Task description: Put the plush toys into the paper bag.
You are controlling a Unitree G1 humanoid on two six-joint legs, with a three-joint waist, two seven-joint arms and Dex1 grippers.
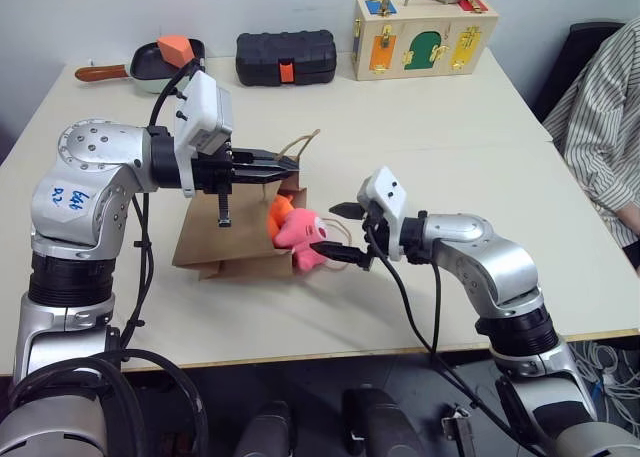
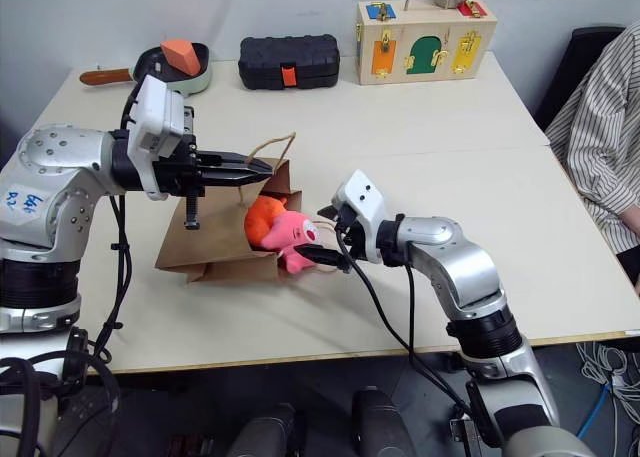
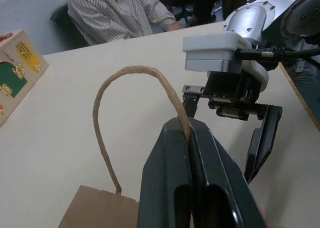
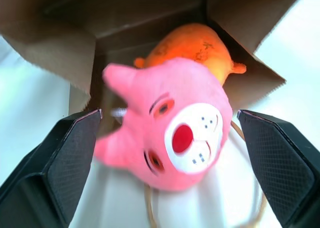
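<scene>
Black left claw (image 1: pixel 285 164) clamped shut on a tan cord handle (image 3: pixel 131 95), holding up the mouth of the brown paper bag (image 1: pixel 225 239) lying on its side on the table (image 1: pixel 420 142). Right claw (image 1: pixel 338 231) spread wide apart, empty, just beside the pink toy (image 1: pixel 302 235) at the bag's mouth. Orange toy (image 2: pixel 264 218) behind it, inside the opening.

The brown kraft paper bag (image 1: pixel 225 239) lies on its side, mouth toward the right gripper (image 1: pixel 338 233). The round pink plush toy (image 4: pixel 172 135) (white-and-red face patch) rests at that mouth, between the gripper's spread fingers; the bright orange plush toy (image 4: pixel 192 47) sits behind it, inside.
</scene>
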